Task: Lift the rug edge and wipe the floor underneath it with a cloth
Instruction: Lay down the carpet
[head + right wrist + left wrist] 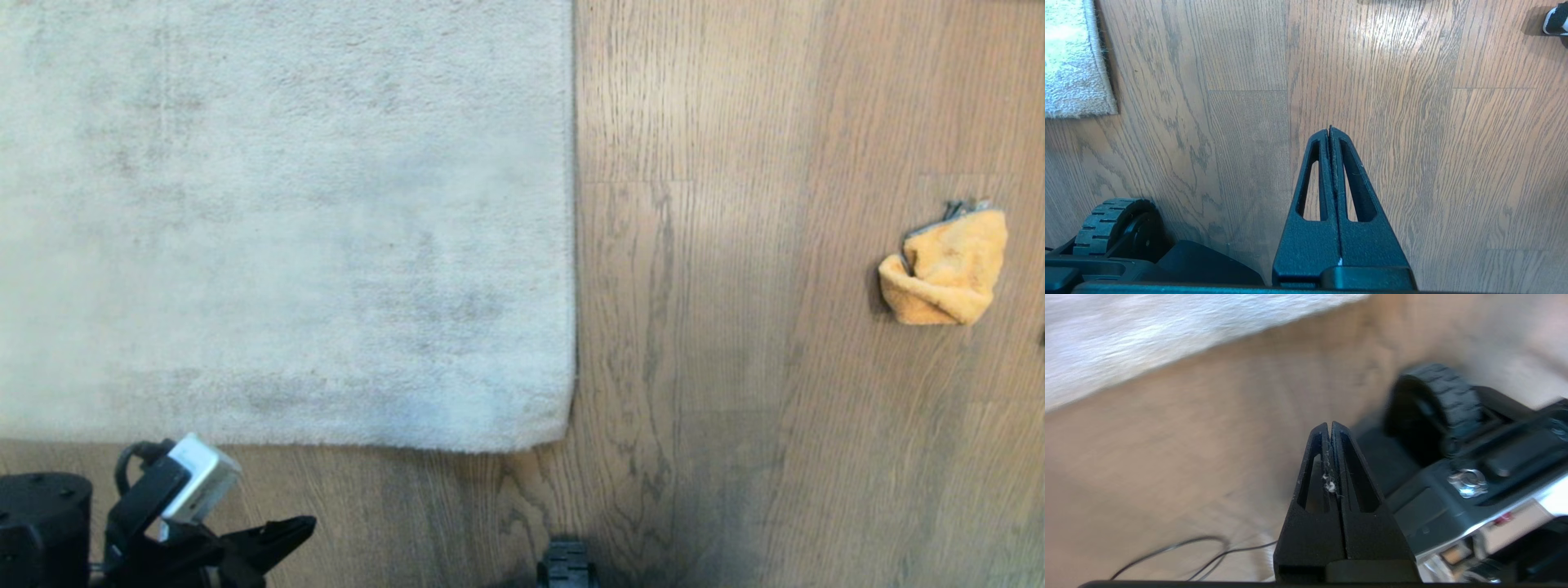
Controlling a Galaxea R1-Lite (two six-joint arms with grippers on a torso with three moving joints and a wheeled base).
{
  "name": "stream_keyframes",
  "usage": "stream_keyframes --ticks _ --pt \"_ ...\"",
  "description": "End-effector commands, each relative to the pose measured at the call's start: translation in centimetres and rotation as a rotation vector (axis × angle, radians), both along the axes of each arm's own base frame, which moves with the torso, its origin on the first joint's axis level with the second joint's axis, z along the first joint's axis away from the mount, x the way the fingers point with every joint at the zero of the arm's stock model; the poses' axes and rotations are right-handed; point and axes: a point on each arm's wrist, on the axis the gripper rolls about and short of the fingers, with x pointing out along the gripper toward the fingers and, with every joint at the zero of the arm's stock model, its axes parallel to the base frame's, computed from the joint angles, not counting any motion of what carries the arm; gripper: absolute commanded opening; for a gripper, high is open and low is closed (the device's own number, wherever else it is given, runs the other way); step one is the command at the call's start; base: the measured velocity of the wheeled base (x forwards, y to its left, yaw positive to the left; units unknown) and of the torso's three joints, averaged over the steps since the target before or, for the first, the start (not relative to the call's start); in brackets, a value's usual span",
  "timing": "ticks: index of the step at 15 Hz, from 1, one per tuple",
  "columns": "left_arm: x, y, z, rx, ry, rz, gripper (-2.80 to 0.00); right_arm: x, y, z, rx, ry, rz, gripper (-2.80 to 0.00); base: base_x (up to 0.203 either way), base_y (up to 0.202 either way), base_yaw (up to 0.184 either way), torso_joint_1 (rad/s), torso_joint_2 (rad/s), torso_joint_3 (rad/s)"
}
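The crumpled orange cloth (944, 269) lies on the floor (735, 327), well off the rug edge (573, 245); both my fingers pressed together, empty.

I see the rug (286, 220) as pale grey with faint darker smudges, its edge (571, 245) plain and just as pale. The floor (735, 367) is brown wood-grain plank — grey streaks throughout. The cloth (945, 268) is orange-yellow with grey trim. Both grippers — left (1329, 426), right (1329, 131) — are matte black.
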Motion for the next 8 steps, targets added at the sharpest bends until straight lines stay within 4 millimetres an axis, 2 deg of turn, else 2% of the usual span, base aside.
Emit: stream_keyframes --ticks 1,5,8 --pt "2.4 -1.3 -2.0 0.001 0.12 -0.071 -2.8 0.0 0.0 0.0 -0.001 0.001 0.001 -2.8 0.0 0.0 0.0 0.0 0.0 0.0" --pt "5.8 -3.3 -4.1 -0.017 0.124 -0.143 -2.8 0.0 0.0 0.0 -0.001 0.001 0.0 -2.8 0.0 0.0 0.0 0.0 0.0 0.0" --pt "8.6 -4.6 -5.6 -0.043 0.033 -0.16 -2.8 0.0 0.0 0.0 -0.001 0.001 0.001 -2.8 0.0 0.0 0.0 0.0 0.0 0.0"
